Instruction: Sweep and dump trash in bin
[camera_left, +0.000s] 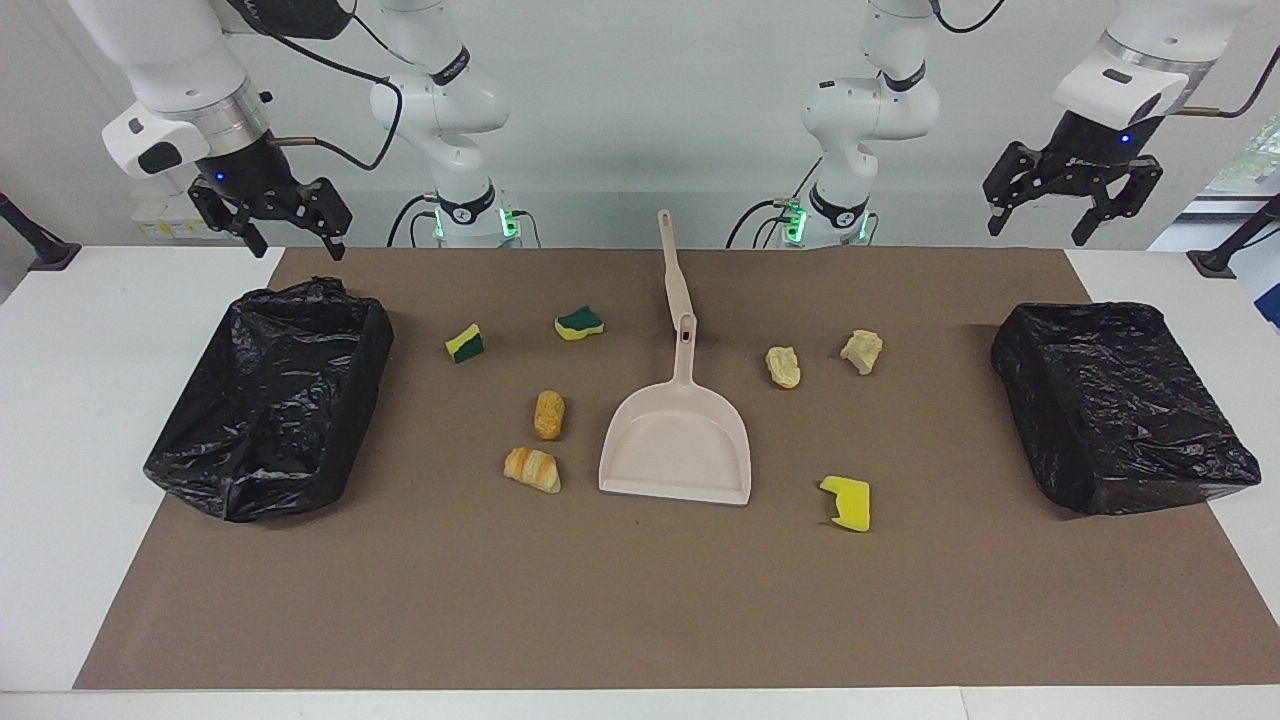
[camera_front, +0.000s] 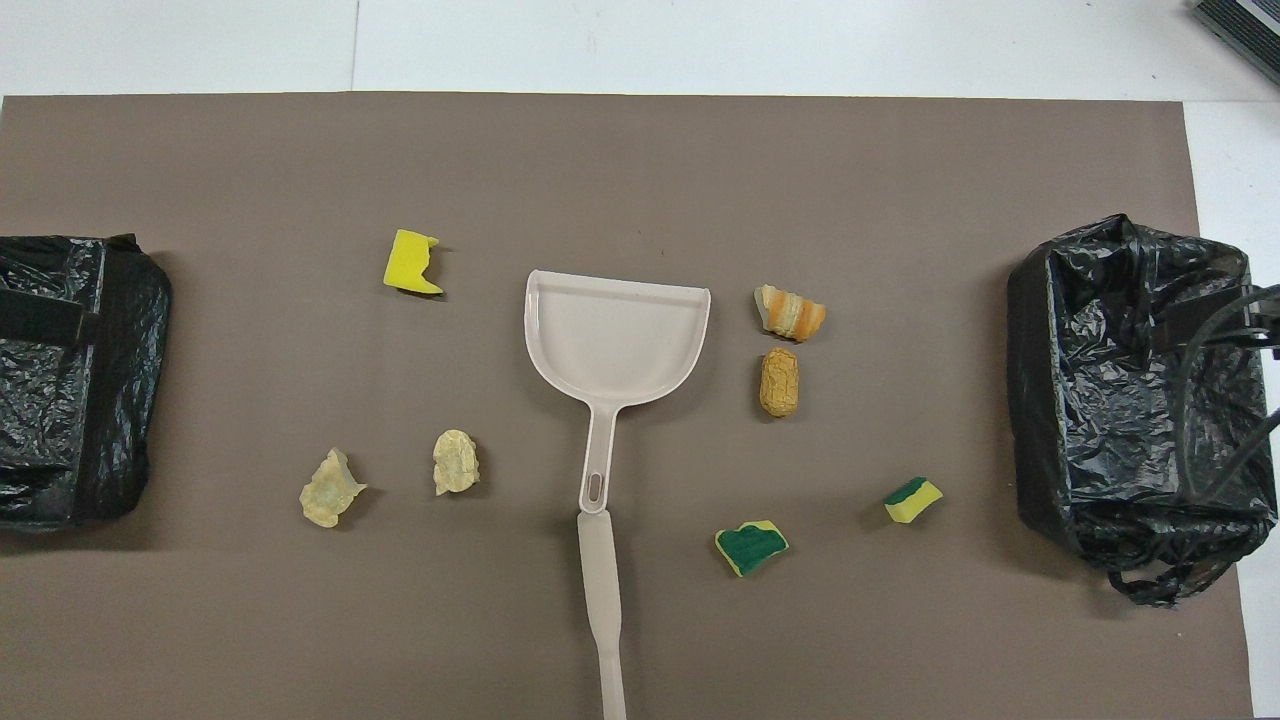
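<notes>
Several scraps of trash lie on the brown mat around a pale pink dustpan (camera_left: 678, 440) (camera_front: 615, 330). Two green-yellow sponge chunks (camera_left: 465, 343) (camera_left: 579, 322) and two bread-like pieces (camera_left: 549, 414) (camera_left: 532, 468) lie toward the right arm's end. Two cream lumps (camera_left: 783, 366) (camera_left: 862, 351) and a yellow sponge (camera_left: 847, 502) lie toward the left arm's end. A black-bagged bin (camera_left: 270, 400) (camera_front: 1140, 390) stands at the right arm's end. My right gripper (camera_left: 297, 250) hangs open and empty in the air close to that bin. My left gripper (camera_left: 1038, 232) hangs open and empty, high up at the other end.
A second black-bagged bin (camera_left: 1120, 400) (camera_front: 70, 380) stands at the left arm's end. A long pale handle (camera_left: 672, 265) (camera_front: 603, 600) lies in line with the dustpan's handle, nearer to the robots. White tabletop (camera_left: 90, 400) borders the mat.
</notes>
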